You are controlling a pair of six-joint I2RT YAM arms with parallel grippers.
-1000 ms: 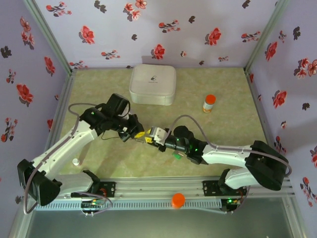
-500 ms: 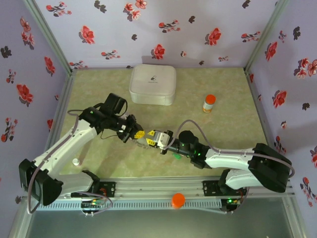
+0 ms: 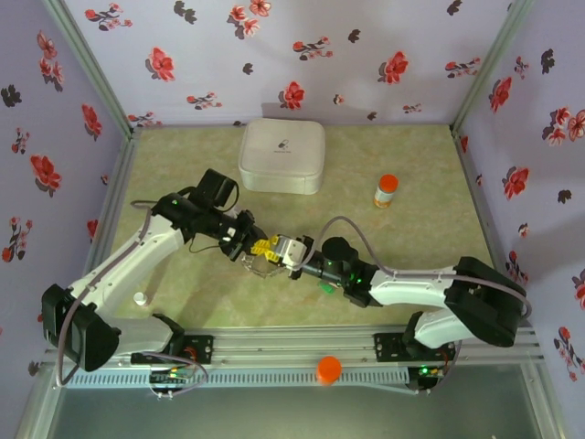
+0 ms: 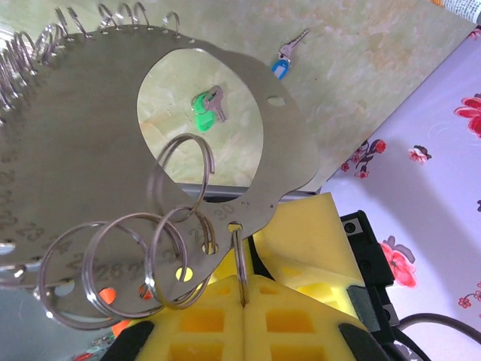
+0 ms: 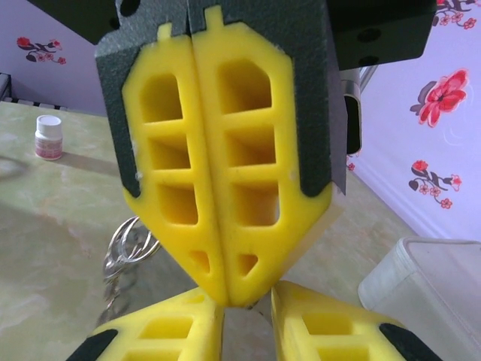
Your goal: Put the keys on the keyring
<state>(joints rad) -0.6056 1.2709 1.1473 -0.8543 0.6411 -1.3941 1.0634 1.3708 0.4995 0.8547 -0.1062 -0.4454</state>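
The left gripper [image 4: 244, 295], jaws pinching the keyring [image 4: 90, 150], had merely shifted alongside the right gripper [image 5: 246, 308], whose jaws were partly open; green key [image 4: 207, 109] and blue key [image 4: 284, 62] remained unthreaded on the bench [image 4: 361, 68].

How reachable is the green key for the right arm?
Probably not directly: the green key lies beside its wrist, behind the right fingers, which sit at the left fingers holding the keyring.

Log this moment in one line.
left gripper: shut on keyring | right gripper: open, facing left gripper | green key, blue key: loose on table
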